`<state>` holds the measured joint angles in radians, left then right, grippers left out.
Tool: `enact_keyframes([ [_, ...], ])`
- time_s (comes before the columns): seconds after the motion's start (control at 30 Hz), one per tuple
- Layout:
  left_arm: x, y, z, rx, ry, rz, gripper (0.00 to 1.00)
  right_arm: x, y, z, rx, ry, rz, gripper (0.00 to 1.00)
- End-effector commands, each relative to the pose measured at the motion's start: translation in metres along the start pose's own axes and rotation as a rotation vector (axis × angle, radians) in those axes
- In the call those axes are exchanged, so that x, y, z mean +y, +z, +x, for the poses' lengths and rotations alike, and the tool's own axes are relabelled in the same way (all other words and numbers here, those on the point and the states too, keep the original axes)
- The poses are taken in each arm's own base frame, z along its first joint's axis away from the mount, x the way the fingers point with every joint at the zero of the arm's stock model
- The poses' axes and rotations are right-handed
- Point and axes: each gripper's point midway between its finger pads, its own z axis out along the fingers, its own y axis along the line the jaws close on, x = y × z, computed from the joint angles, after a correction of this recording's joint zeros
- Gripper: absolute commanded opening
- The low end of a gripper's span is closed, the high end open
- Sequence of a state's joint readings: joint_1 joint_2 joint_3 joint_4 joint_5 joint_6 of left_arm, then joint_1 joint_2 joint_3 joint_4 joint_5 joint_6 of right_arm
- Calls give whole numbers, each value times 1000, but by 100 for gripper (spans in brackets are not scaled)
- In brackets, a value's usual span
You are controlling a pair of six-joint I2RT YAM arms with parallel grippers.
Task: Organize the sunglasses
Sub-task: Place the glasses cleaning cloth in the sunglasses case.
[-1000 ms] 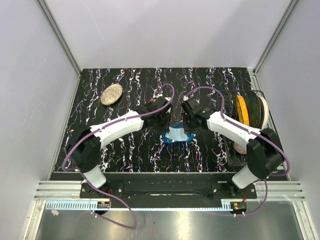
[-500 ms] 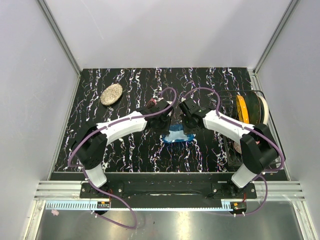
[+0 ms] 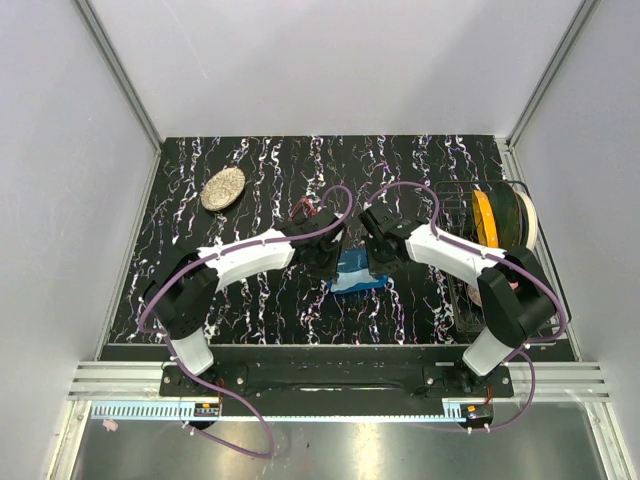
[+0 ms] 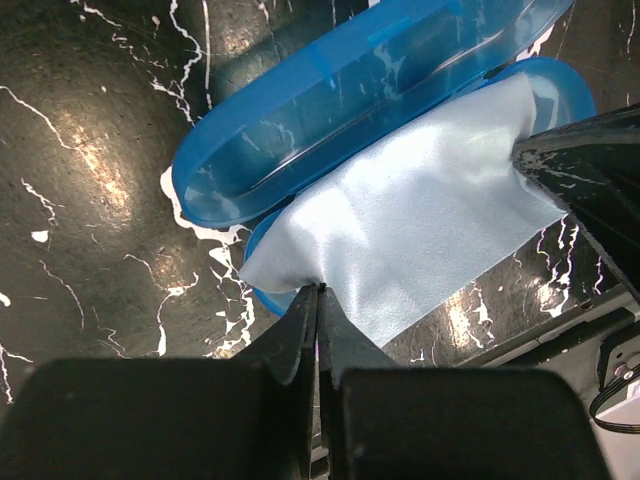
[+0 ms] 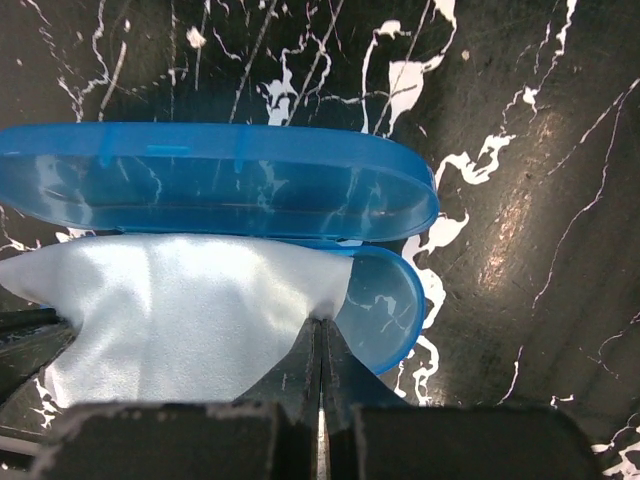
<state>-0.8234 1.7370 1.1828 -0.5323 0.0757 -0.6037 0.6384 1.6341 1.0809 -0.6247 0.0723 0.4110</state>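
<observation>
You are seeing the sunglasses in the top view; I judge they are lying on the table behind your left gripper, not under the light blue cloth (image 4: 420, 210) inside the open blue case (image 4: 300, 130). Your left gripper (image 4: 318, 295) and right gripper (image 5: 320, 328) are each pinching an opposite edge of that cloth, jaws closed on it, laying it over the lower shell. The next move is calling for finishing laying the cloth in the case, with the sunglasses still to go in before shutting the lid. Everything is sitting mid-way on the black marbled table (image 3: 250, 170), a wire rack (image 3: 455, 290) at your right, white walls (image 3: 330, 70) around.

The light blue square cloth (image 4: 420, 220) lies in the open blue oval hard case (image 4: 330, 110), between my left jaws and right jaws. Far back left sits a speckled oval pad (image 3: 222, 188); right, a wire rack (image 3: 452, 200).
</observation>
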Motion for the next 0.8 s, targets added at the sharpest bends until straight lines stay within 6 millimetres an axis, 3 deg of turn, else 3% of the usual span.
enact_keyframes([
  [0.0,-10,4,1,-7,-1,38,0,0,4,3,8,-9,-18,0],
  [0.3,-13,10,12,6,-10,34,0,-2,12,13,5,11,-22,0],
  [0.77,-4,21,22,-6,-18,-42,0,-10,19,7,-103,48,-7,0],
])
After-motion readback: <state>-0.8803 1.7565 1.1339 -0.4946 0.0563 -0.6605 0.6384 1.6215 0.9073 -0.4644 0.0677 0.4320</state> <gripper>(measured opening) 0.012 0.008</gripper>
